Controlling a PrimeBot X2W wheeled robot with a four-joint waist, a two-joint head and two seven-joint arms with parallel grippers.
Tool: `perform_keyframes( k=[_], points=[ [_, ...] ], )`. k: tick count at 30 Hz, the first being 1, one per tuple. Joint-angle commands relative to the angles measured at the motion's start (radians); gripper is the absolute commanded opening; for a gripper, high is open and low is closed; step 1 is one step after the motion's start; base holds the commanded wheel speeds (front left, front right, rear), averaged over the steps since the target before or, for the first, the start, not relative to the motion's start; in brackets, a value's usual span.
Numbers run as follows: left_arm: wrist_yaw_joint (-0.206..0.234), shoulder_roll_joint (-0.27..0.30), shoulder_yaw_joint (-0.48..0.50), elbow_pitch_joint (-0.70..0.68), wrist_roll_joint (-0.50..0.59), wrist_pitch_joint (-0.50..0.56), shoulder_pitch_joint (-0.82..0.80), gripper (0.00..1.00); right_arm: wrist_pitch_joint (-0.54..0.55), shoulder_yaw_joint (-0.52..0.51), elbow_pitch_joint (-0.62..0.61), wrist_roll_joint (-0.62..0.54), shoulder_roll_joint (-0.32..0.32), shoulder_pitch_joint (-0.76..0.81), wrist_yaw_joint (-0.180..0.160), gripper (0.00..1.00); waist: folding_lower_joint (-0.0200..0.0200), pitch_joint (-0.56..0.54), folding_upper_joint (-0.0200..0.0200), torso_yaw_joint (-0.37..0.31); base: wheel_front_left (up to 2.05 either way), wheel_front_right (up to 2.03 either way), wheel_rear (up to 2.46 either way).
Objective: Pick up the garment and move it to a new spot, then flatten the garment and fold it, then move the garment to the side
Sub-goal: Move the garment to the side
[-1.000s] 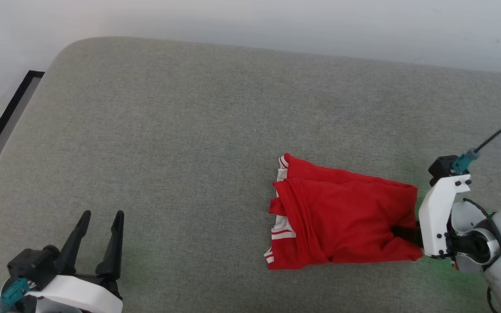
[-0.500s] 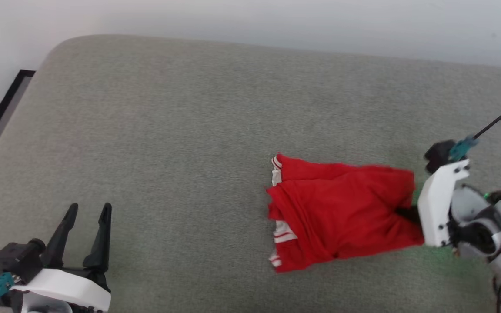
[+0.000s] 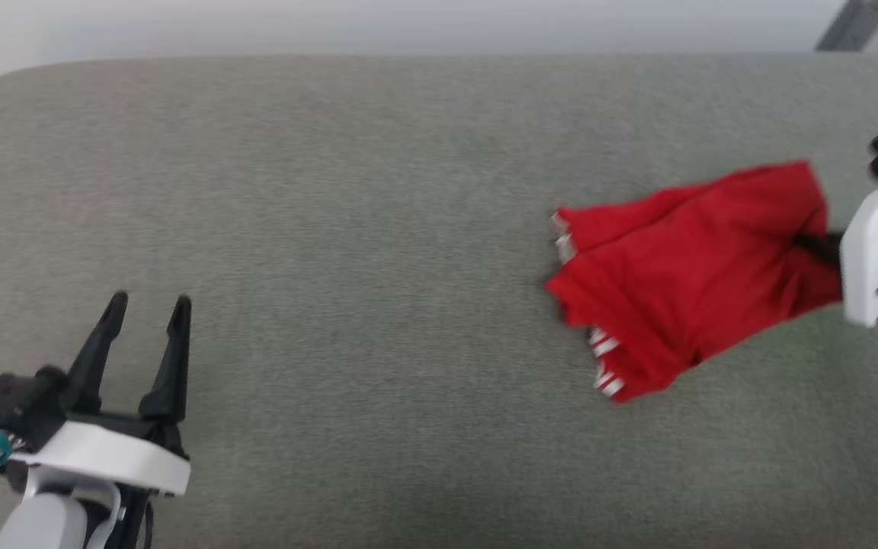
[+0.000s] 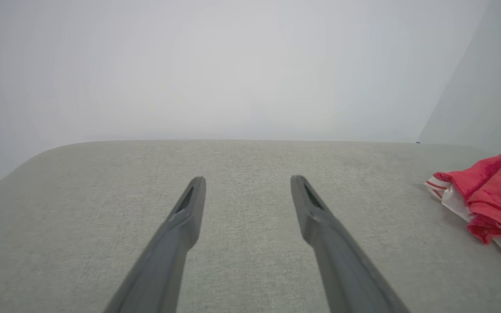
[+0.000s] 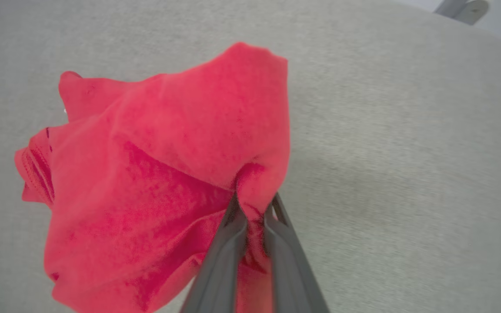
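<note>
1. At the right side of the grey fabric surface (image 3: 332, 229), the garment (image 3: 683, 274) is a bunched, loosely folded red bundle that slants from its far right end down to its near left end.
2. White striped edges (image 3: 605, 364) show along the garment's near left end. The rest of the cloth in the head view is plain red, and that view is a little blurred.
3. The right gripper (image 3: 811, 244) comes in from the right edge of the head view. Its dark fingers reach into the garment's right end, ahead of the white wrist housing (image 3: 877, 252).
4. In the right wrist view the jaws are drawn nearly together and pinch a fold of red cloth between them. The fabric spreads up and to the left from that pinch in soft creases.
5. A faint shadow lies on the grey surface just right of the pinched fold in the right wrist view. I cannot tell how much of the cloth at that end is raised.
6. In the left wrist view the garment's striped end sits at the right edge and looks to rest on the grey surface.
7. The left gripper (image 3: 149, 300) is at the near left of the head view, well apart from the garment. Its jaws are spread wide with nothing between them, and its fingers point toward the far side.
8. Beyond the far edge of the surface stands a pale wall (image 4: 233, 65).
9. A slanted grey bar (image 3: 854, 23) shows at the far right corner.
</note>
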Motion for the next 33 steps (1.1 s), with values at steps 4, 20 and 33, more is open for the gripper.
perform_keyframes(
  k=[4,20,33],
  points=[
    [-0.003,-0.009,-0.009,-0.023,0.026,-0.006,-0.048,1.0,-0.031,-0.022,0.009,-0.036,-0.018,-0.053,-0.001,0.0,0.0,0.047,0.0,-0.066,0.0,0.0,0.0],
    [-0.003,-0.004,-0.183,-0.026,0.05,-0.006,-0.255,1.0,-0.226,-0.1,0.185,-0.185,-0.069,-0.239,-0.001,0.0,0.0,0.157,0.0,-0.188,0.0,0.0,0.0],
    [-0.004,-0.017,-0.302,-0.017,0.038,-0.006,-0.384,1.0,-0.412,-0.206,0.432,-0.422,-0.075,-0.357,-0.001,0.0,0.0,0.253,0.0,-0.16,0.0,0.0,0.0]
  ],
)
